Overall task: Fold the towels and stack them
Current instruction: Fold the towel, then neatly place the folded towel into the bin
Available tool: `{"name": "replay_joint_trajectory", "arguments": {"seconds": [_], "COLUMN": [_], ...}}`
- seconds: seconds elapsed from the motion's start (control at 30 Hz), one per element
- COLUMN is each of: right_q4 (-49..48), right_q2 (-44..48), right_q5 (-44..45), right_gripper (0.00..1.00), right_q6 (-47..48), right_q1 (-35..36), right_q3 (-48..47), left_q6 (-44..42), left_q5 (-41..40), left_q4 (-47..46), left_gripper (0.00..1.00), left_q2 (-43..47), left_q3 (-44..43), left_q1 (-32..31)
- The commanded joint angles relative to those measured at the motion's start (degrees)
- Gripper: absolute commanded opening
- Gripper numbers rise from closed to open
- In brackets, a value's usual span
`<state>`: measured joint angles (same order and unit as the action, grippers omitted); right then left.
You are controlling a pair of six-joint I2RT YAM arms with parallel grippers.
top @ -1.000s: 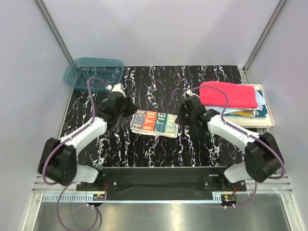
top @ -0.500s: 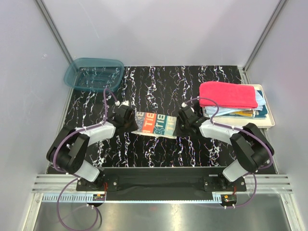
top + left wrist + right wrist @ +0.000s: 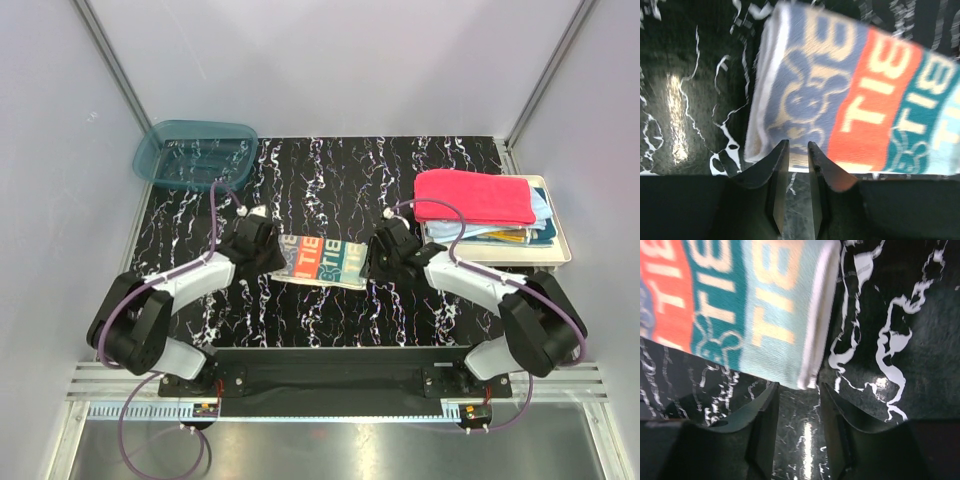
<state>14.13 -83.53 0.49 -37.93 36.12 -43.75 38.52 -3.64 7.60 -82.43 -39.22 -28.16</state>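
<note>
**Both hands open at the ends of the lettered towel**

The red/teal lettered towel [image 3: 318,258] lies folded into a flat band at the middle of the table [image 3: 330,180], its long sides running left to right.

The left hand [image 3: 798,145] sits low at the towel's left end. Its fingers stand a narrow gap apart, with bare table showing between them. The towel's near edge reaches just in between the fingertips, unbunched, and nothing is clamped.

The right hand [image 3: 799,386] sits at the towel's right end with its fingers set wider apart. The towel's white-hemmed near corner lies just beyond the gap, and nothing is held.

Near the right edge of the table, a red-pink towel [image 3: 473,196] tops a stack of folded towels on the cream tray [image 3: 558,250]. The teal bin [image 3: 195,153] stands at the far left corner.
</note>
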Motion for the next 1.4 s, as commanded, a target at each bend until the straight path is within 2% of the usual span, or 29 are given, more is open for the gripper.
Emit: {"name": "replay_joint_trajectory", "arguments": {"seconds": [0.0,0.13,0.23,0.43,0.6,0.9,1.13,1.3,1.37], "right_q4": [3.44,2.57,1.17,-3.67,-5.07,-10.44,-12.20,-8.43,-5.54], "right_q2": [3.37,0.75,-2.24,-6.20,-7.27,-12.71,-13.77,-12.89,-12.71], "right_q5": [4.69,5.31,5.75,5.92,6.71,7.07,7.59,9.26,9.88], "right_gripper": [0.46,0.50,0.51,0.57,0.64,0.63,0.54,0.24,0.16], "right_q6": [1.19,0.84,0.40,-0.39,-1.53,-3.55,-4.96,-3.03,-1.80], "right_q1": [0.44,-0.26,-0.61,-2.10,-2.10,-2.19,-2.02,-1.58,-1.40], "right_q3": [-5.03,-6.09,-6.70,-6.26,-5.21,-3.45,-1.43,-2.74,-4.15], "left_q6": [-2.40,-2.49,-1.35,0.85,2.69,4.63,4.19,3.76,3.49], "left_q5": [-1.55,-1.19,0.64,5.66,4.26,2.15,2.06,2.76,2.85], "left_q4": [4.08,5.06,2.43,-6.18,-7.42,-8.30,-7.77,-5.67,-3.74], "left_gripper": [0.27,0.27,0.26,0.22,0.18,0.15,0.16,0.15,0.16], "left_q2": [3.86,3.07,0.70,-9.12,-14.85,-18.46,-17.68,-16.27,-14.60], "left_q3": [-7.35,-11.92,-13.86,-16.06,-15.80,-14.22,-14.39,-16.14,-18.07], "left_q1": [-0.84,-3.29,-6.11,-13.22,-17.44,-20.44,-20.53,-20.44,-20.44]}}
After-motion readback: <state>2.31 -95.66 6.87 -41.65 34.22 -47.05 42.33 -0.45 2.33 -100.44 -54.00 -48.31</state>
